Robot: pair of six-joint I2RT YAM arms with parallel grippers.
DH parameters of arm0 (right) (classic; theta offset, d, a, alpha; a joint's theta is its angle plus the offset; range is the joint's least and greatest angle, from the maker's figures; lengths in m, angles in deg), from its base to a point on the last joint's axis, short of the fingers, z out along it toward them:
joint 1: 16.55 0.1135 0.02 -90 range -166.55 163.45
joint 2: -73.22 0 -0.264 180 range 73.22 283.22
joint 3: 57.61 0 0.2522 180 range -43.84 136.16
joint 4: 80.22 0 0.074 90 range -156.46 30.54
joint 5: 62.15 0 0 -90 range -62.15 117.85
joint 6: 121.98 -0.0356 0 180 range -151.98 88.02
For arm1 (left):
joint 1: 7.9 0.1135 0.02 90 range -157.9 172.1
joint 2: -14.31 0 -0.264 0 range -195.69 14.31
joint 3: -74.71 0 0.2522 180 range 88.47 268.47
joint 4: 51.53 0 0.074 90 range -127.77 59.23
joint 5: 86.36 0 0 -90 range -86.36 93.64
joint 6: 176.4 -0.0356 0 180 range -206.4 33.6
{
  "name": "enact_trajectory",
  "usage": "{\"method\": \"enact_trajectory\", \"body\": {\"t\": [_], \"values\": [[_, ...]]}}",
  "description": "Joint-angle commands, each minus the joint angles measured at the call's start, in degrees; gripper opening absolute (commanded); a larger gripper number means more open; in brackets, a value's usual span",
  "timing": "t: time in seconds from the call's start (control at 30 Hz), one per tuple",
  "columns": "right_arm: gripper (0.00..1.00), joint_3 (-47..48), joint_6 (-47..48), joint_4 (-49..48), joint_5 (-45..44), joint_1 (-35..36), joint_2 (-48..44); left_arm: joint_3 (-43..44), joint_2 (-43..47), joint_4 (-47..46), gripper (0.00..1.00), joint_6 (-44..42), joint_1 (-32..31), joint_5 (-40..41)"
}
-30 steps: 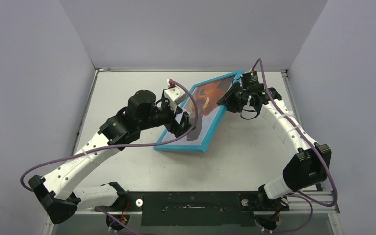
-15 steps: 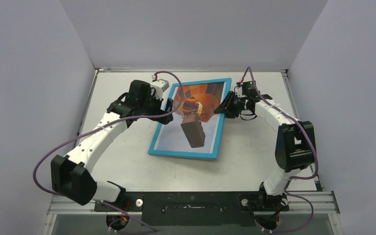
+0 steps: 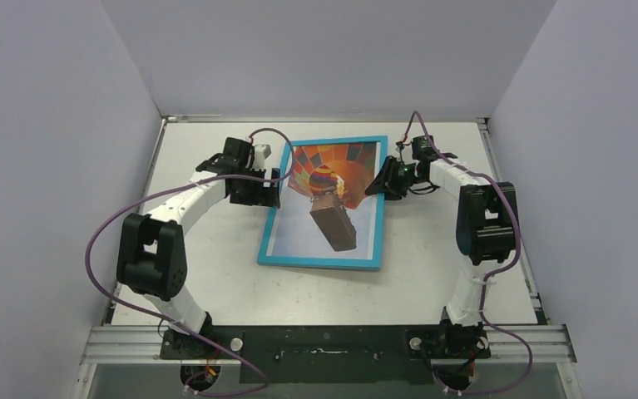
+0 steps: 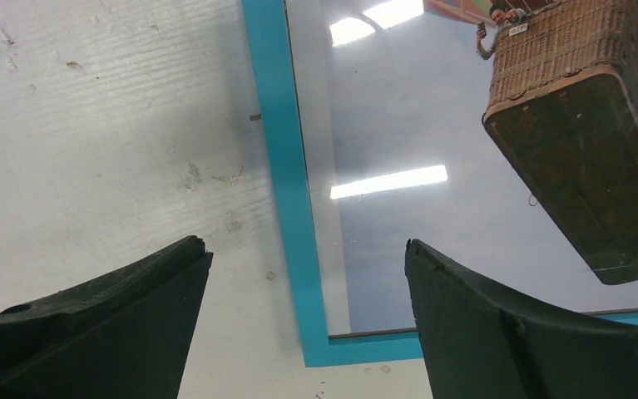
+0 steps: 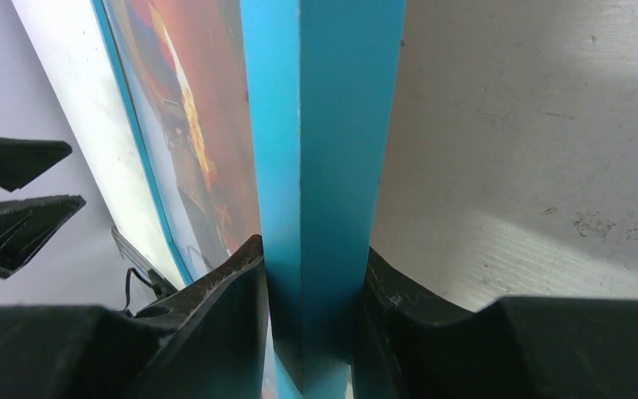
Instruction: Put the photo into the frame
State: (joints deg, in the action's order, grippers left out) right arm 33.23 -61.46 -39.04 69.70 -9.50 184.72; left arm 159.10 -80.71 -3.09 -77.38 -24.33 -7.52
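The turquoise frame [image 3: 319,262] lies face up and nearly flat on the white table, with the hot-air balloon photo [image 3: 332,195] showing inside it behind the pane. My right gripper [image 3: 379,181] is shut on the frame's right edge; the right wrist view shows the jaws pinching the turquoise frame rail [image 5: 323,166], with the photo [image 5: 190,125] to its left. My left gripper [image 3: 269,191] is open and empty at the frame's left edge. In the left wrist view its gripper [image 4: 307,247] hovers over the frame's corner [image 4: 315,341], with the photo's brown basket [image 4: 581,150] beyond.
The white table [image 3: 215,274] has a raised rim along the back and sides [image 3: 323,119]. Grey walls close it in on three sides. Purple cables [image 3: 91,249] loop from both arms.
The frame has come down from a steep tilt to lying nearly flat and has turned squarer. My left gripper has drawn back to the frame's left edge. My right gripper has kept its hold.
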Motion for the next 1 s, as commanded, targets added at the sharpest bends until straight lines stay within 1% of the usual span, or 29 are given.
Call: {"method": "enact_trajectory", "body": {"t": [0.0,0.13,0.23,0.27,0.47,0.6,0.73,0.83,0.97], "values": [[0.32,2.6,8.8,4.6,-7.2,-0.6,2.4,2.0,-2.9,-4.7,0.86,2.0,1.1,1.4],[0.35,4.6,8.5,4.3,-7.4,-0.5,4.4,3.0,-6.0,-6.4,0.85,3.6,2.3,1.3],[0.37,7.4,8.5,7.8,-8.2,-0.5,6.6,3.8,-8.1,-6.8,0.85,2.1,2.4,0.6],[0.37,8.0,8.4,8.5,-9.6,-0.4,7.0,4.1,-8.7,-6.7,0.84,1.8,2.3,0.6],[0.55,9.8,8.3,10.3,-13.9,-0.7,7.7,4.7,-11.3,-9.2,0.83,2.5,2.4,-2.1],[0.56,13.8,8.4,14.2,-13.1,-0.7,9.2,4.9,-11.8,-10.7,0.84,3.5,2.4,-0.8],[0.58,15.4,7.3,15.4,-15.5,-0.9,8.6,5.3,-11.7,-11.3,0.85,3.8,2.4,1.5],[0.6,15.4,6.6,14.6,-16.1,-1.1,6.8,6.5,-11.6,-10.5,0.84,4.1,2.4,3.6],[0.63,15.6,5.8,12.9,-19.9,-1.2,3.3,8.3,-10.9,-9.7,0.82,6.2,2.4,5.4]]}}
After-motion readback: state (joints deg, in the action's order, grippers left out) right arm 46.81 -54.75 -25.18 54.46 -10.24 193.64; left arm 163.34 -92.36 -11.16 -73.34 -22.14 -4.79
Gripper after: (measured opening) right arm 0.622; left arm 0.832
